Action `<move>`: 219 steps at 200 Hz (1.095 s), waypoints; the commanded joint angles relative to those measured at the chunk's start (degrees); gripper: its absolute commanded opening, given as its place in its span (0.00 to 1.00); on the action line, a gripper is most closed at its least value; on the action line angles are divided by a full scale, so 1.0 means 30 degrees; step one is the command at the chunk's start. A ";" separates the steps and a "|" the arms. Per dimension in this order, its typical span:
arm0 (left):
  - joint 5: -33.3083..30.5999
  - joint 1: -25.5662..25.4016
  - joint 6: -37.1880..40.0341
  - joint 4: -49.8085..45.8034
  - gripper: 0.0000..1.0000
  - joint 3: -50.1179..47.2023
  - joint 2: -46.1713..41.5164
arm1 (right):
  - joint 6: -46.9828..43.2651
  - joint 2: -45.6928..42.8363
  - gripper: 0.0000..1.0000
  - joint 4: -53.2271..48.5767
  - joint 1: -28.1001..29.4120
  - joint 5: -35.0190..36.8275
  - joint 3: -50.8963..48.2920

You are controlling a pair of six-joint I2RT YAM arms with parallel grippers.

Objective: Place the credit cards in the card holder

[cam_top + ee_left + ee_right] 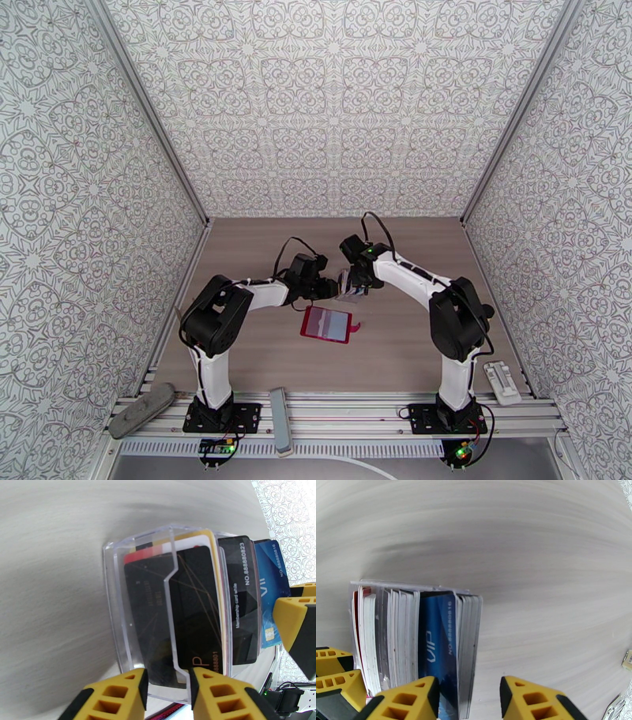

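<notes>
Right claw [468,687] spread astride upright credit cards [434,638] in clear case [410,585].

blue card [434,638]: "VIP" | black card [241,598]: "Membership card", "NO.888880823"

You are seeing the case [116,598] mid-frame in the left wrist view showing as clear, glossy hard plastic, with the credit cards [193,598] inside gleaming as smooth printed plastic. The yellow fingers [114,695] at the bottom edge are reading as matt, ribbed plastic, and the table [47,598] as pale matt wood grain. At the top view's centre the card holder [324,325] is looking red and leather-like, its pockets faintly sheeny.
</notes>
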 commanded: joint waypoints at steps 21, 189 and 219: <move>0.0350 -0.0033 -0.0249 -0.0755 0.35 0.0235 0.0722 | -0.0255 -0.0134 0.47 -0.0477 -0.0350 -0.0002 0.0506; 0.0493 -0.0079 -0.0366 -0.0660 0.34 0.0265 0.0819 | -0.0573 0.1174 0.50 -0.0147 -0.0917 -0.0907 0.1339; 0.0463 -0.0058 -0.0410 -0.0641 0.35 0.0228 0.0857 | -0.0617 0.1190 0.49 -0.0170 -0.0930 -0.0959 0.1193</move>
